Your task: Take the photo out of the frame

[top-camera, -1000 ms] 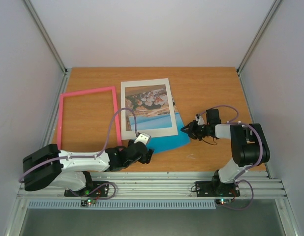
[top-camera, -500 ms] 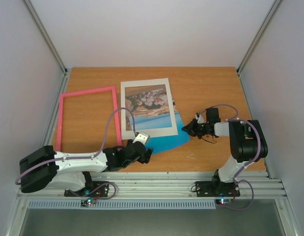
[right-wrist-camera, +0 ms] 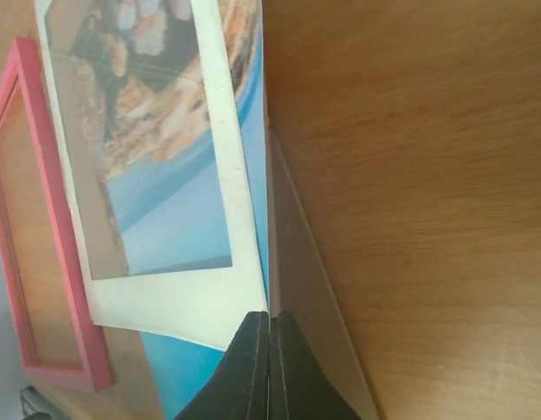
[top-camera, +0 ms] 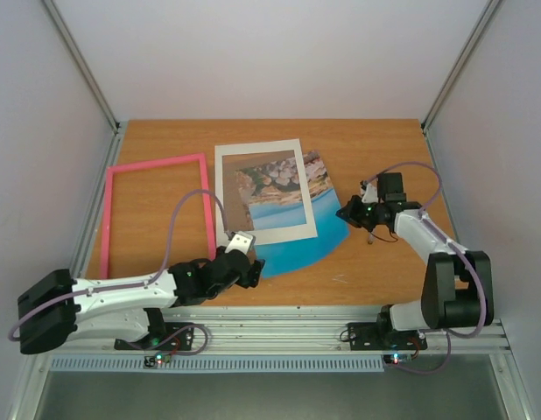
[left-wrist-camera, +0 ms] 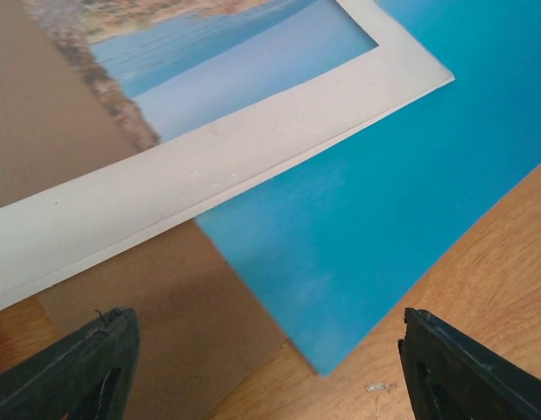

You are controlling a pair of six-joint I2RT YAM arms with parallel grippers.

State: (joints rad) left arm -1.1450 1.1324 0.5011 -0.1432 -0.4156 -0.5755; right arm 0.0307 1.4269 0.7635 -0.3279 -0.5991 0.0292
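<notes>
The pink frame (top-camera: 157,163) lies flat and empty at the table's left, also showing in the right wrist view (right-wrist-camera: 43,227). The photo (top-camera: 310,245) sticks out to the right and near side from under a white mat (top-camera: 266,234). My right gripper (top-camera: 347,213) is shut on the photo's right edge, which is lifted and seen edge-on at the jaws (right-wrist-camera: 269,325). My left gripper (top-camera: 249,271) hangs open over the near corner of the photo (left-wrist-camera: 384,201), with nothing between its fingers (left-wrist-camera: 463,372).
The white mat (left-wrist-camera: 209,166) rests on a brown board (left-wrist-camera: 165,315) between the two arms. Bare wooden table (top-camera: 384,149) lies to the right and behind. Cage posts and walls enclose the sides.
My right gripper closed on the photo's right edge and moved right and back, sliding the photo further out from under the mat. The left arm drew back slightly to the left and rose, its gripper still open.
</notes>
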